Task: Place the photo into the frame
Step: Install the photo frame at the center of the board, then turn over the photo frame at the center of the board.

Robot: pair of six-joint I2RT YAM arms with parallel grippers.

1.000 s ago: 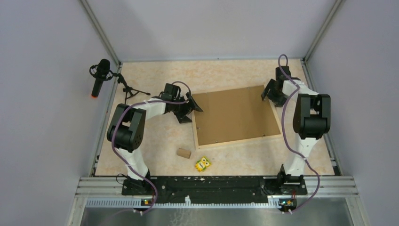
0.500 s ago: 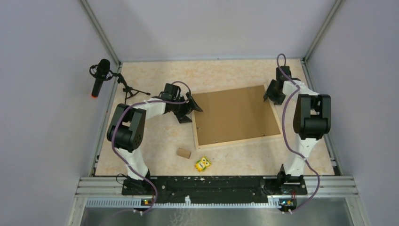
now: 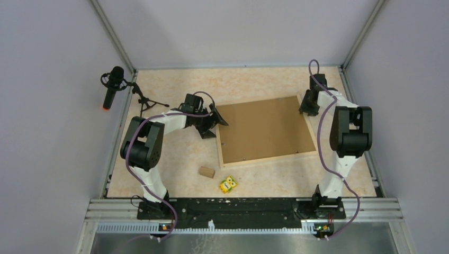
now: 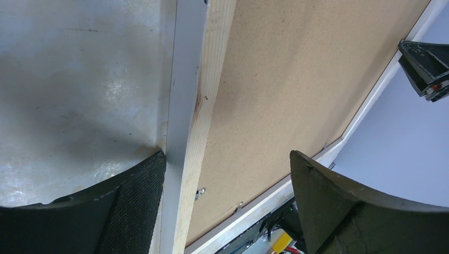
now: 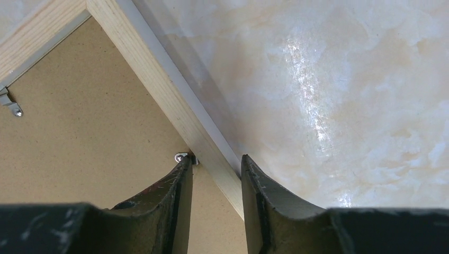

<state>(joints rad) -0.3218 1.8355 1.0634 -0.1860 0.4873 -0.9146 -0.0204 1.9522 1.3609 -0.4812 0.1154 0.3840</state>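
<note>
Right gripper [image 3: 306,106] has slid onto the frame [image 3: 265,159] and narrowed. We see the frame face down mid-table [image 3: 174,84], backing board [image 3: 265,129] inside it. Right jaws sit narrow astride its right rail; clamped or not, we cannot tell. Left gripper [image 3: 216,119] straddles the left rail, jaws wide.

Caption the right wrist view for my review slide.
Right claw straddling a pale wooden rail of the frame, brown backing board on one side, marbled table on the other.

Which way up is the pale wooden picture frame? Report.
Face down: pale wooden frame shows plain brown backing board and metal clips upward.
</note>
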